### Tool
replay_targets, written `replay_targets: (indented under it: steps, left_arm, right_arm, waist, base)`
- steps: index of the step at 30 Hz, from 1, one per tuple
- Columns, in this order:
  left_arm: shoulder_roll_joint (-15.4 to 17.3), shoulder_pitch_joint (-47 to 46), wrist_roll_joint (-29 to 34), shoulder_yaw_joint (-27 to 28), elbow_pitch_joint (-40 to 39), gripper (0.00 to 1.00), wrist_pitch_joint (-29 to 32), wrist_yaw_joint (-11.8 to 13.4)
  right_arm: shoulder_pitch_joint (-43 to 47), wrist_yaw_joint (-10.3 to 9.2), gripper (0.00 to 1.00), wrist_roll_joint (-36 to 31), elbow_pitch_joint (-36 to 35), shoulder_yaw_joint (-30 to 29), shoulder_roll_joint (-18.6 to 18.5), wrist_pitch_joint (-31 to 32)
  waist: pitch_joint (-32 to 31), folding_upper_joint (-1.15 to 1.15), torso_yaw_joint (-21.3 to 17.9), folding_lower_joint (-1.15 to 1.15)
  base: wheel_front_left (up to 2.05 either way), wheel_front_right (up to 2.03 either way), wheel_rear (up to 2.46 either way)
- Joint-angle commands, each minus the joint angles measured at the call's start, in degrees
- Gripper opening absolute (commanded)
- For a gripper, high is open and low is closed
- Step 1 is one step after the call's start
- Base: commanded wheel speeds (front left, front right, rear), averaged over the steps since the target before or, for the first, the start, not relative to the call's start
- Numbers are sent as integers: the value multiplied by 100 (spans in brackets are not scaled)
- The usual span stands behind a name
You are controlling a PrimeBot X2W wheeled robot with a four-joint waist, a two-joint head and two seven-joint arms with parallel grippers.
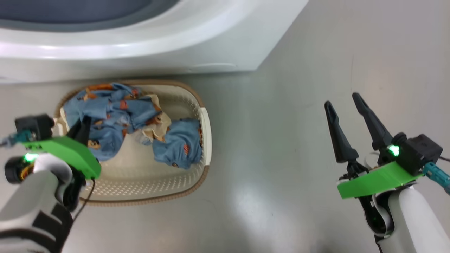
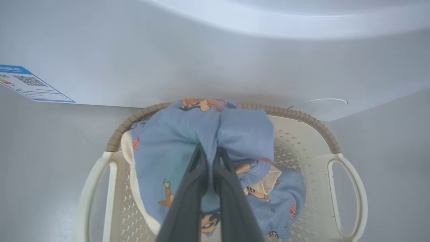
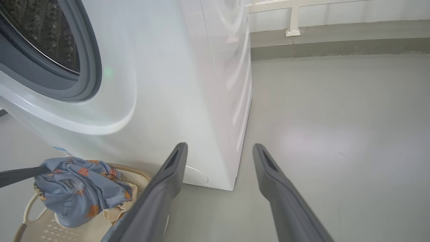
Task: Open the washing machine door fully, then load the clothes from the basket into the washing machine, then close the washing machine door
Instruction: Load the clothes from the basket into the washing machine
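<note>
The cream basket [image 1: 207, 130] stands on the floor right against the front of the white washing machine [image 1: 211, 45]. Blue bear-print clothes [image 1: 109, 112] lie in it, with a second bundle [image 1: 179, 144] toward its right end. My left gripper [image 2: 210, 149] is shut on a fold of the blue garment [image 2: 168, 141], which bunches up between its fingers above the basket [image 2: 302, 116]. My right gripper [image 1: 342, 99] hangs open over bare floor, well right of the basket. In the right wrist view the machine's mouth stands open, showing the steel drum [image 3: 43, 37] and the grey gasket [image 3: 90, 67]. The washing machine door is out of view.
A blue energy label [image 2: 30, 84] and the round service flap [image 2: 322, 102] sit low on the machine's front. Grey floor [image 1: 299, 158] stretches to the right of the basket and the machine. A wall base with a white bracket [image 3: 292, 32] runs far behind.
</note>
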Motion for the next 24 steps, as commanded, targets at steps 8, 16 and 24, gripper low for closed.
replay_targets:
  steps: [8, 16, 24]
  left_arm:
    - [30, 929, 1139, 1439, -888, 0, -77, 0]
    - [-231, 1591, 1930, 2398, -1704, 0, -77, -6]
    - [-358, 2253, 2305, 2918, -2619, 0, -77, -8]
  right_arm:
    - [517, 9, 100, 52, -38, 31, -108, -68]
    - [813, 9, 100, 91, 4, -40, -151, -68]
    - [1144, 9, 100, 140, 56, -103, -196, -68]
  waist:
    - [-828, 0, 206, 0]
    - [-1373, 0, 258, 0]
    - [-1927, 0, 297, 0]
  base:
    - [0, 0, 0]
    - [0, 0, 0]
    - [0, 0, 0]
